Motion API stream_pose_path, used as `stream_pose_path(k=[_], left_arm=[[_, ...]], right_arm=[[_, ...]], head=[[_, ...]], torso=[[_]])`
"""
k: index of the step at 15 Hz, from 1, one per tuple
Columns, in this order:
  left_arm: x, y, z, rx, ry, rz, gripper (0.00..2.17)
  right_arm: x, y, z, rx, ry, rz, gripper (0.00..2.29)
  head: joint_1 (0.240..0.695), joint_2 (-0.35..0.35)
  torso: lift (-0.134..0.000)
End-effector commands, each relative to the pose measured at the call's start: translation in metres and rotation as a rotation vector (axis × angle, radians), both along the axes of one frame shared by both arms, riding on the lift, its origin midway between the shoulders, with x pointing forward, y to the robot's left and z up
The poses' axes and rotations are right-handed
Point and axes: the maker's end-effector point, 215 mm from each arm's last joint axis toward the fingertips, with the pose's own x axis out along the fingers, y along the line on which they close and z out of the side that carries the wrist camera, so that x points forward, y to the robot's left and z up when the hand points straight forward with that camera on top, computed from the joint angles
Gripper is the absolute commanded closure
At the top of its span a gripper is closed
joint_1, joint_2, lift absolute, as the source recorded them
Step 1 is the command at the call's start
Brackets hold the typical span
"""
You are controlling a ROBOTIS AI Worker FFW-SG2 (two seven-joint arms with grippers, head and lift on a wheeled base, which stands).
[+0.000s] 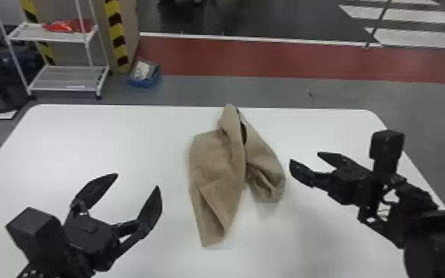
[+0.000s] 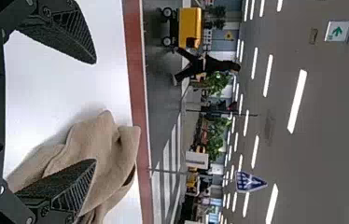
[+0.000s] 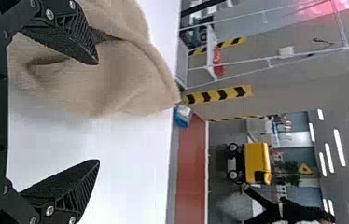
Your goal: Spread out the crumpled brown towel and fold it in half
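The brown towel point(image 1: 212, 159) lies all crumpled on the white worktop point(image 1: 85, 144), about in the middle, with one end up by the far edge. The left gripper point(image 1: 137, 180) is out to the left of it, its jaws wide open and holding nothing. The right gripper point(image 1: 304, 156) is near the towel's right side, its jaws wide open and empty too.

White tabletop point(image 1: 85, 140), rounded far corners. Grey floor point(image 1: 269, 92), crossed by a red band point(image 1: 306, 59) edged white. White shelf rack point(image 1: 68, 79) at far left; blue box point(image 1: 144, 83) on floor beside it. Yellow-black striped tape point(image 1: 116, 37) nearby. Overhead: bright strip lights point(image 2: 297, 101).
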Motion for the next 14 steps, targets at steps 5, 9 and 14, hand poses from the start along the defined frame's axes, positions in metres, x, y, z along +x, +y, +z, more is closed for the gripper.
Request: stream_pose_path(k=[5,9,14], left_arm=[[-0.024,-0.044,-0.017,0.007,0.046,-0.091,0.28],[-0.043,-0.096,-0.033,0.017,0.084,-0.216,0.36],[-0.060,-0.141,-0.089,0.071,0.215,-0.330,0.48]], right_arm=[[-0.079,-0.061,-0.007,-0.020,-0.129,-0.100,0.22],[-0.118,-0.124,0.023,0.005,-0.297,-0.194,0.22],[-0.158,-0.139,0.039,0.025,-0.391,-0.234,0.22]], head=[[0.695,-0.219],[0.695,-0.337],[0.695,-0.350]], torso=[[-0.123],[-0.123],[-0.123]])
